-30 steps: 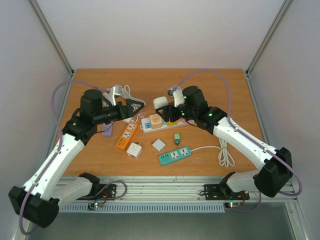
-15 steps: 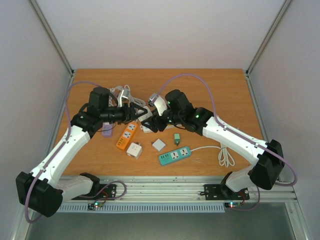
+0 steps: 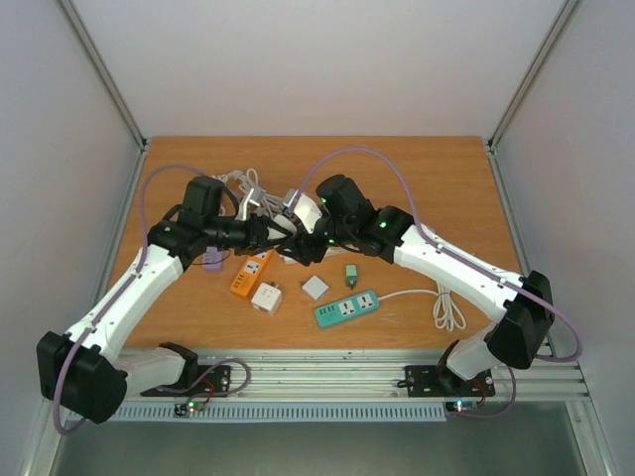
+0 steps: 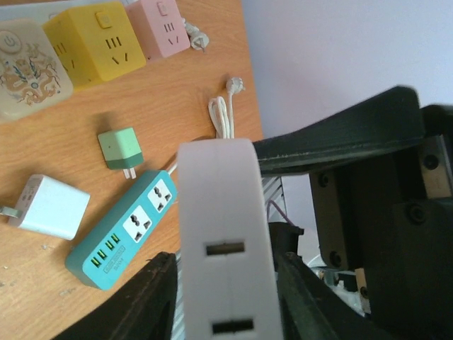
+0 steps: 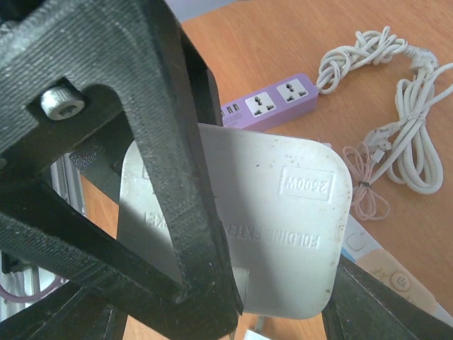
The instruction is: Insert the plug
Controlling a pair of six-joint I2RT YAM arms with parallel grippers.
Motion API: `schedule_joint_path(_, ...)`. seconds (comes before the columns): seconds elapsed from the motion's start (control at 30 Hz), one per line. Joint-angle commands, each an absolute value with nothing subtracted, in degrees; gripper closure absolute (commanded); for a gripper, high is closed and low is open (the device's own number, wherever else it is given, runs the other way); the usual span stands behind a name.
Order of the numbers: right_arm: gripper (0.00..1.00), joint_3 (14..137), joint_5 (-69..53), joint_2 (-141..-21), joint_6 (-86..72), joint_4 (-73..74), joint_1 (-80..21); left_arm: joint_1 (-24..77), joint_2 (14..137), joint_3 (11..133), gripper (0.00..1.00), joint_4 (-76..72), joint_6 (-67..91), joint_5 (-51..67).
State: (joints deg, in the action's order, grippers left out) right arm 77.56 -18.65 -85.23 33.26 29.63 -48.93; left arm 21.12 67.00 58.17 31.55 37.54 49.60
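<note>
Left claw [image 3: 282,234] has moved in, gripping the "2500W" adapter [image 5: 283,212] the right claw [image 3: 303,241] holds.

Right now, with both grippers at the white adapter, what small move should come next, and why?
Probably close the left gripper firmly on the white adapter before the right gripper releases: the left fingers flank it closely, but firm contact isn't clear.
</note>
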Motion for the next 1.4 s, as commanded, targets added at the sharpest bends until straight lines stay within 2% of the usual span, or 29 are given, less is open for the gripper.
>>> schedule_joint_path(0.0,0.31,81.1,-18.0,-87.0,39.6,33.8,-50.1,21.4,66.9,57.0,0.65,31.9,36.1,52.0)
schedule_joint_path(0.4,0.31,82.2,-16.7,-88.4,40.4,34.5,-50.3,21.4,67.3,56.8,0.99,31.7,33.6,49.8)
schedule_joint_path(0.5,0.25,81.6,-16.1,-87.7,39.3,34.3,-50.3,21.4,67.4,57.6,1.0,31.8,31.4,48.6)
schedule_joint_path(0.63,0.04,77.6,-11.0,-84.6,36.0,30.0,-50.3,21.4,66.6,58.2,0.99,32.0,27.9,45.6)
schedule_joint_path(0.67,0.02,76.3,-9.2,-83.5,34.8,28.7,-50.3,21.4,66.4,58.4,0.99,32.3,26.7,44.2)
schedule_joint_path(0.87,0.02,68.8,3.7,-76.1,18.7,29.3,-50.2,21.5,65.4,59.3,1.0,34.4,21.9,36.1)
schedule_joint_path(1.0,0.02,58.4,10.2,-70.0,3.4,31.4,-49.9,22.5,65.5,58.9,1.0,35.1,19.2,33.3)
schedule_joint_path(1.2,0.14,49.2,16.4,-66.9,-23.1,47.2,-45.3,30.0,65.5,59.0,0.99,36.7,14.7,28.4)
schedule_joint_path(1.37,0.17,44.2,17.9,-64.6,-32.6,53.9,-41.7,33.9,66.5,58.7,1.0,36.4,14.3,29.4)
